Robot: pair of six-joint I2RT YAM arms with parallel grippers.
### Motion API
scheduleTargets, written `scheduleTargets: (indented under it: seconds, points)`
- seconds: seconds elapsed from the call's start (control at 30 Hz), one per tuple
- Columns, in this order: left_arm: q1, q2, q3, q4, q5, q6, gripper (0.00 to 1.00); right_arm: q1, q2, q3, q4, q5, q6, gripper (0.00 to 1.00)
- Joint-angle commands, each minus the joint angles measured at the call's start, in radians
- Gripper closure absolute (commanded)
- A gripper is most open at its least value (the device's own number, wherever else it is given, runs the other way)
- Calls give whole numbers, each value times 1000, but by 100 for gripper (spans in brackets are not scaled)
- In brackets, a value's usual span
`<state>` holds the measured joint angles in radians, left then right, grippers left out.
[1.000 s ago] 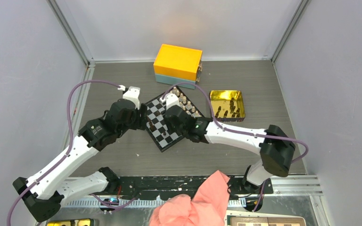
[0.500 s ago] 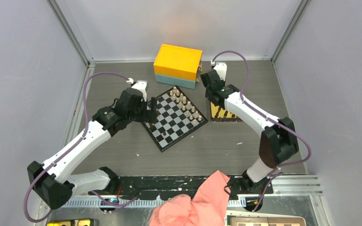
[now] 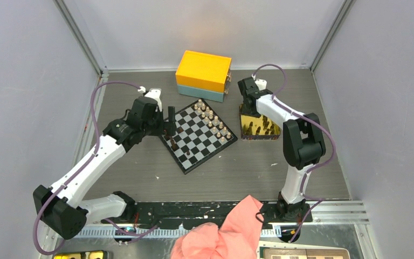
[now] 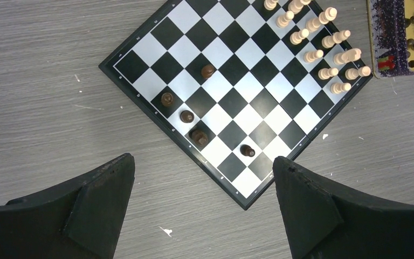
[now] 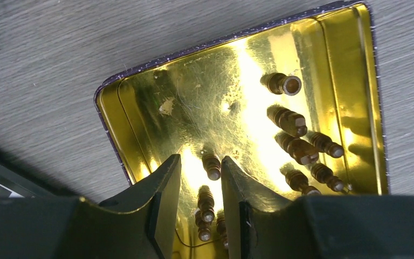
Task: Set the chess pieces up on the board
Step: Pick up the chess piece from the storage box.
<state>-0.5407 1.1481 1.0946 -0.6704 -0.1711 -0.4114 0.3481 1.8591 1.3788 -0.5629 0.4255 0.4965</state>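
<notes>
Jaws of the left gripper spread wide, empty, over the board; right gripper's, slightly apart and empty, hang over chess pieces.

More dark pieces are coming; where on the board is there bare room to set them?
On the board, the middle band between the five dark pieces near one edge and the two light rows opposite is bare. Crowded: the light rows themselves.

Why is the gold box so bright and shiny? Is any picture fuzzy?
Right wrist view: light bounces off the gold tin, making white glare around the dark pieces, and the close right hand looks dark and soft. Left wrist view: the board is sharp and evenly lit. Top view: the tin just glints.
</notes>
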Motion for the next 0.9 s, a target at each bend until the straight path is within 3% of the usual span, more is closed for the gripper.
scheduleTargets:
  seconds: [0.0, 0.87]
  points:
    - [26, -22, 30, 44, 13, 4, 0, -4, 4, 58, -6, -41, 40, 61]
    - [81, -14, 27, 63, 67, 22, 2, -18, -2, -31, -22, -42, 80, 62]
